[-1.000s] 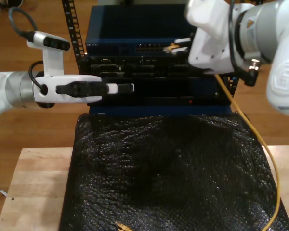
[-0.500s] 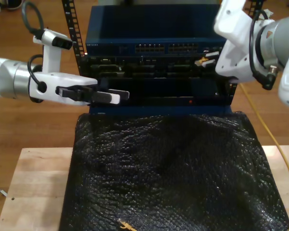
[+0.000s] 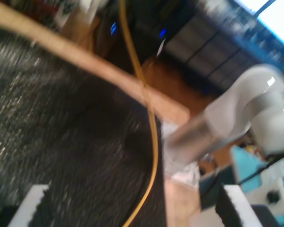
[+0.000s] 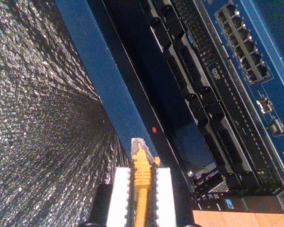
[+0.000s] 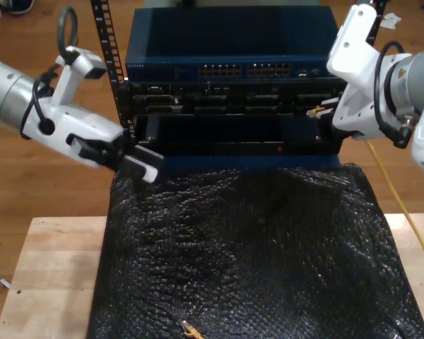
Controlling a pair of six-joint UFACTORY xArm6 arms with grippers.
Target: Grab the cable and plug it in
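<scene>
The cable (image 5: 396, 192) is thin and yellow-orange. It runs down the exterior view's right edge past the black mat (image 5: 254, 254). Its yellowish clip plug (image 4: 141, 158) sticks out between the white fingers of my second gripper (image 4: 142, 176), which is shut on it. In the exterior view that plug (image 5: 315, 111) hangs in front of the blue rack's (image 5: 226, 42) right end, below the row of ports (image 5: 247, 70). The cable's other plug (image 5: 191, 330) lies on the mat's near edge. My first gripper (image 5: 145, 164) is open over the mat's far corner at the exterior view's left, holding nothing; the first wrist view shows the cable (image 3: 152, 124) crossing the mat.
The rack holds dark slotted panels (image 4: 199, 99) and a red light (image 5: 280, 150) under the port row. A black perforated upright (image 5: 107, 42) stands beside the rack at the exterior view's left. The mat lies on a wooden table (image 5: 46, 275); wood floor lies beyond.
My second gripper carried the plug toward the exterior view's right and downward, away from the port row. My first gripper swung down and tilted toward the mat's far corner.
</scene>
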